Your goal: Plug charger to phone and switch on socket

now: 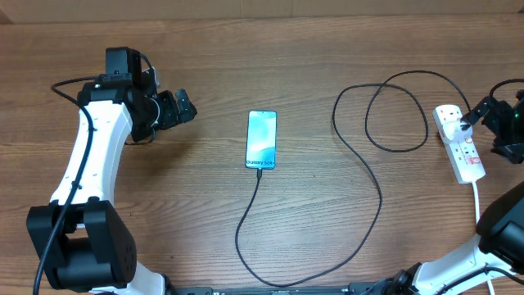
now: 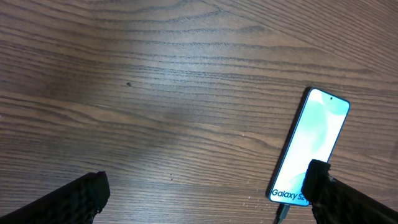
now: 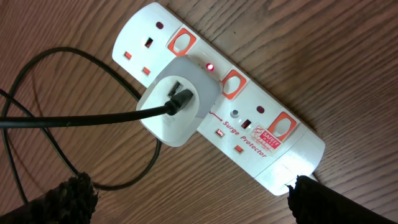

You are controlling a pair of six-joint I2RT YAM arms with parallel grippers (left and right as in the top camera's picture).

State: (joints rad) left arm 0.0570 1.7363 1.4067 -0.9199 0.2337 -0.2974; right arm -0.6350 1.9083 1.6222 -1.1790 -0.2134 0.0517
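Phone (image 1: 261, 140): mid bench (image 1: 180, 213), charger (image 1: 372, 176) in its near end. It lies by the left fingers (image 2: 74, 199), which are spread and empty; one corner is hidden.
Socket (image 3: 249, 124): ahead of the right fingers (image 3: 62, 202), also spread and empty. Red lamp (image 3: 209, 65) lit; cord end hidden.

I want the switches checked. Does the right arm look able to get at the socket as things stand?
Probably yes: the right gripper hangs open just above the socket, with nothing between them, and the charger cable runs off to one side.
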